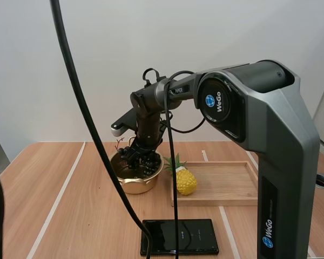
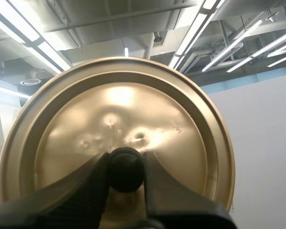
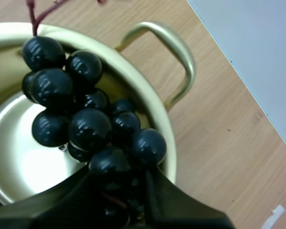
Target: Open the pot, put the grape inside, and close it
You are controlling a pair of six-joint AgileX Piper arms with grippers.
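Bunch of dark round grapes hangs over the round gold metal pot. Shallow wooden tray lies right of it, yellow toy pineapple at its left edge, flat black slab in front.

**Arm and gripper poses**

Right arm: the upper link stands upright, the forearm reaches forward, and the wrist bends down so that the right gripper points downward. Its fingers pinch a bunch of grapes between the tips. Left gripper: the fingers are clamped on the knob of the lid.
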